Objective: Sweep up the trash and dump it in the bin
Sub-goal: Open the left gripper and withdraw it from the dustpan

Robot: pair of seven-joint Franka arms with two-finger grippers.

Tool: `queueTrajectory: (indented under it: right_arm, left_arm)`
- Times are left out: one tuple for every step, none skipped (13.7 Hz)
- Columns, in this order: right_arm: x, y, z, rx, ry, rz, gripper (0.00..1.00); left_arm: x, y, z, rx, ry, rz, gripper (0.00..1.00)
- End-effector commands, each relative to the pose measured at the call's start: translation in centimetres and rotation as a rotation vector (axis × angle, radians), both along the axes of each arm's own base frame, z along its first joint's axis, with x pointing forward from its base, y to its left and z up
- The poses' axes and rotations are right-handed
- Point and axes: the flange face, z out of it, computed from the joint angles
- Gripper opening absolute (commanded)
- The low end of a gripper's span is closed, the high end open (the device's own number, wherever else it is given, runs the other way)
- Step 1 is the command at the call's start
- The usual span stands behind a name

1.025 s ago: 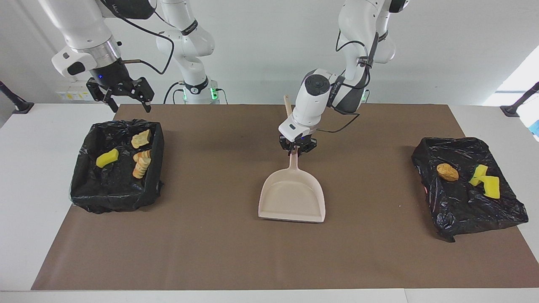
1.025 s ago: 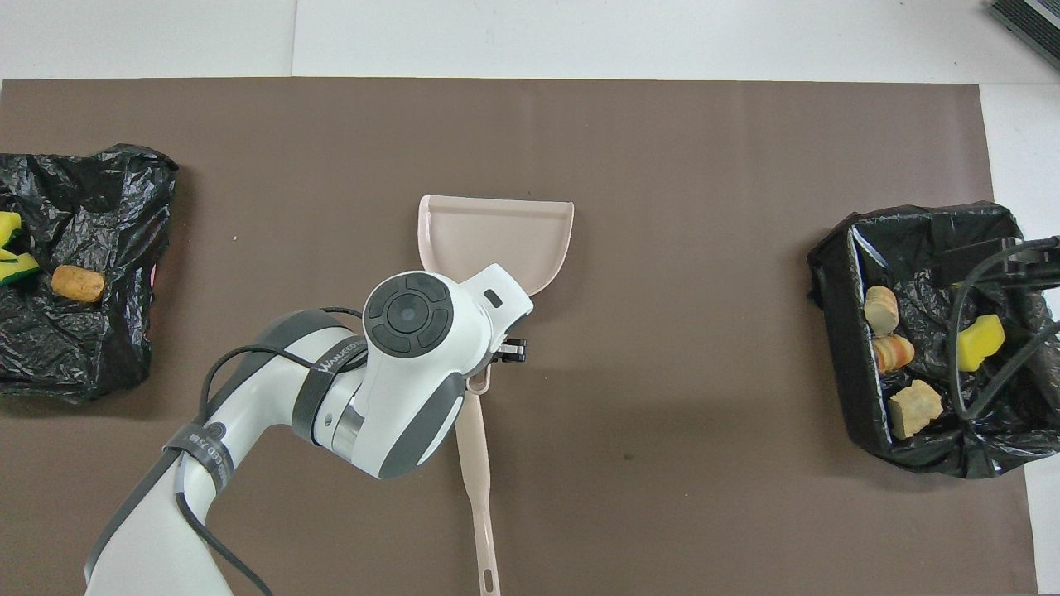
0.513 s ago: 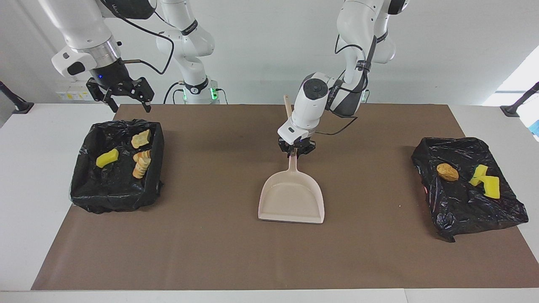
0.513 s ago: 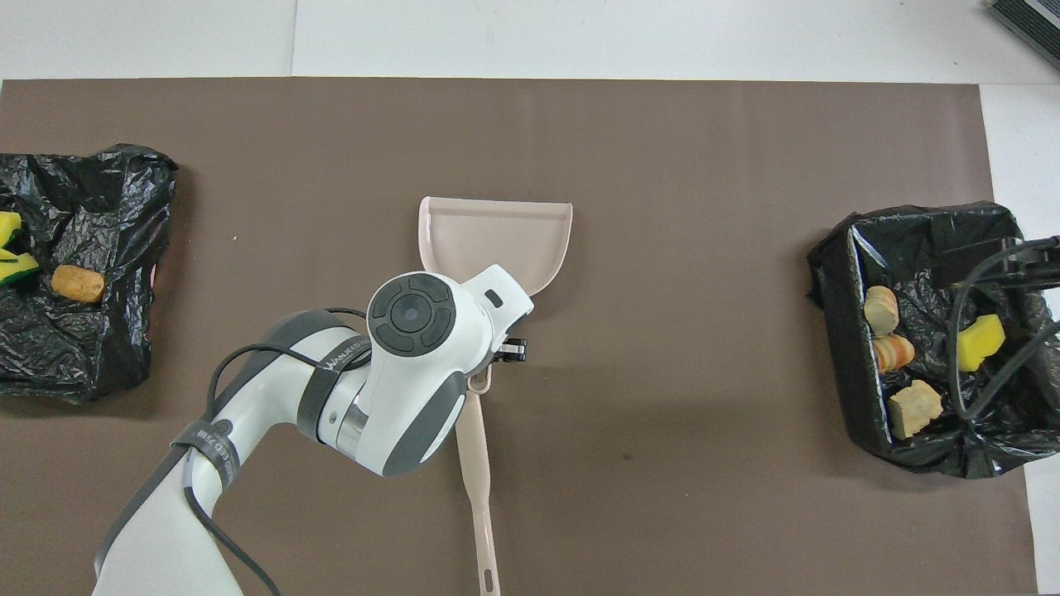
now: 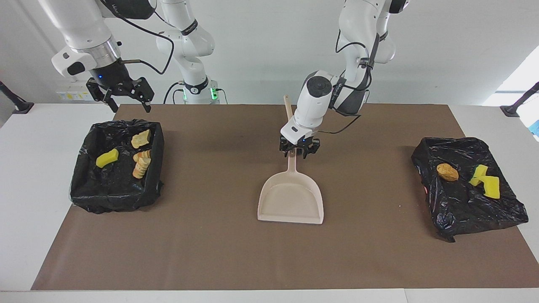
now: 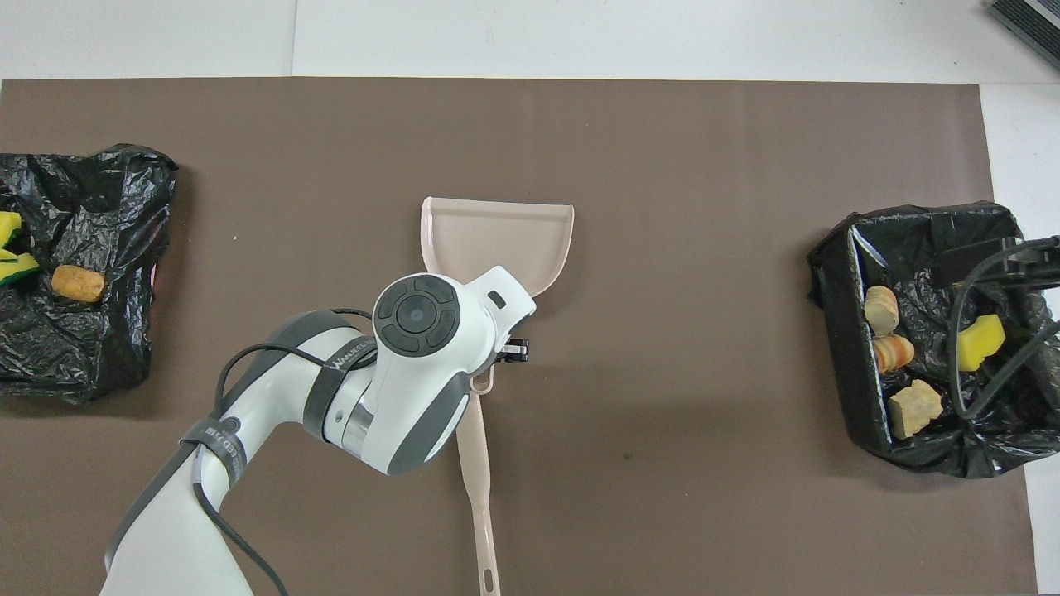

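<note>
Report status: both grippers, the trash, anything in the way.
Left gripper open over the dustpan handle. Right gripper open, waiting above the bin. Trash: some in that bin, the rest on the black bag. Nothing in the way.

Left gripper [image 5: 299, 152] spread astride the flat-lying dustpan [image 5: 290, 200] handle.

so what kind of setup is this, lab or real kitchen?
Looks like a robotics lab bench: a brown mat on a white table, bare white wall, staged foam scraps in a bag-lined bin, and a dustpan.
</note>
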Motion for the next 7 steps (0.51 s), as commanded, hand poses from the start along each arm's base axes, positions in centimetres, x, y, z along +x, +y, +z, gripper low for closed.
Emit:
queueTrajectory:
  right_arm:
    - [-0.3, -0.1, 0.1, 0.004, -0.002, -0.013, 1.0]
    - [-0.3, -0.1, 0.1, 0.004, -0.002, -0.013, 1.0]
    - [-0.3, -0.1, 0.1, 0.004, -0.002, -0.013, 1.0]
    - [-0.3, -0.1, 0.1, 0.004, -0.002, -0.013, 1.0]
    - [-0.3, -0.1, 0.1, 0.004, -0.002, -0.013, 1.0]
    - [-0.3, -0.1, 0.1, 0.004, -0.002, -0.013, 1.0]
    - [-0.3, -0.1, 0.1, 0.004, -0.002, -0.013, 1.0]
  left_arm:
    - [1.1, 3.9, 3.7, -0.008, 0.013, 0.05, 1.0]
    - [1.5, 5.4, 5.1, -0.01, 0.01, 0.061, 1.0]
    - [1.7, 7.4, 6.6, -0.009, 0.01, 0.054, 1.0]
    - [2.1, 9.7, 7.7, -0.006, 0.017, 0.038, 1.0]
    - [2.5, 12.2, 8.8, -0.004, 0.019, 0.011, 1.0]
    - [2.7, 14.2, 9.4, 0.0, 0.03, -0.02, 1.0]
    - [2.7, 15.9, 10.0, 0.003, 0.042, -0.044, 1.0]
